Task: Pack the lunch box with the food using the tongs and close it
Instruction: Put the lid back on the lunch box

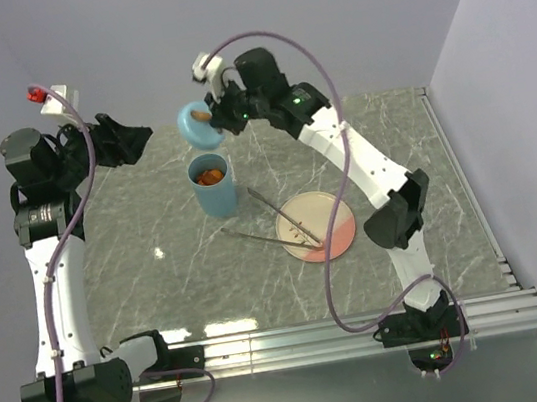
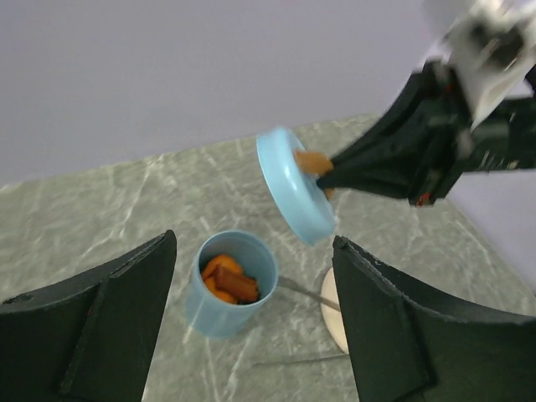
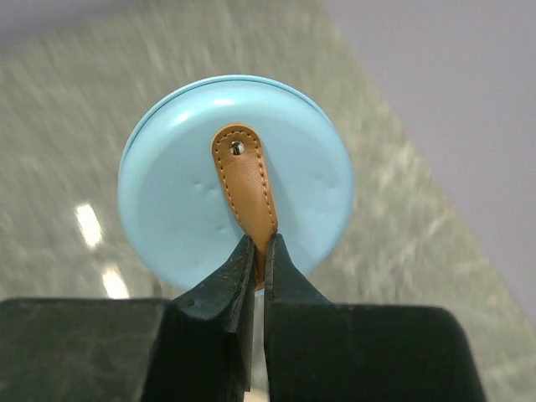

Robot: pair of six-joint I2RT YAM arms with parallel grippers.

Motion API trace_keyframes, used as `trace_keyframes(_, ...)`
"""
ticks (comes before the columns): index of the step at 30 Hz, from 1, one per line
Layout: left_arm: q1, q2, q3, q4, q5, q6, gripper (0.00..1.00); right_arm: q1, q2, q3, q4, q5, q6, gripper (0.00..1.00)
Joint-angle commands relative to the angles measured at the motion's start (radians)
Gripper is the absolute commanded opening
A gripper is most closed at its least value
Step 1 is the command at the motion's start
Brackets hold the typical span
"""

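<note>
**Rail [image 1: 319,335] at 6 o'clock, lid [image 3: 184,209] up in the air**

Your arm bases sit on that aluminium rail. Beyond it is the grey-green marbled table [image 1: 154,248], boxed in by pale lilac walls [image 1: 321,11]. Right gripper [image 3: 261,251] is clenched on the lid's brown strap [image 3: 244,184], holding it tilted at 12 o'clock of the lunch box [image 1: 215,197]. That stands open mid-table with food [image 1: 210,176] inside. Tongs [image 1: 254,236] lie half on the pink plate [image 1: 337,221] at its 4 o'clock. Left gripper [image 1: 143,136] hangs released and empty.

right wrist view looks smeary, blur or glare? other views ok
Right wrist: lid and strap sharp, table behind blurred with two glare spots. Left wrist: right hand soft-edged, upper right. Top external: sharp, small reflections on the table.
</note>
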Motion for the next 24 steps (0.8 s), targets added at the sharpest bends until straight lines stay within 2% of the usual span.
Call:
trace_keyframes(1, 0.035, -0.027, -0.029, -0.021, -0.09, 0.041, 0.81, 0.046, 0.014, -0.023, -0.216, 0.155, -0.153, 0.0)
trace_keyframes(4, 0.059, -0.033, -0.048, -0.021, -0.087, 0.026, 0.82, 0.061, 0.01, -0.074, -0.213, 0.202, -0.175, 0.0)
trace_keyframes(9, 0.07, -0.053, -0.069, -0.021, -0.057, 0.016, 0.82, 0.071, 0.082, -0.004, -0.246, 0.248, -0.166, 0.0)
trace_keyframes(24, 0.076, -0.067, -0.117, -0.043, -0.055, 0.05, 0.82, 0.113, 0.13, -0.024, -0.108, 0.307, -0.178, 0.0)
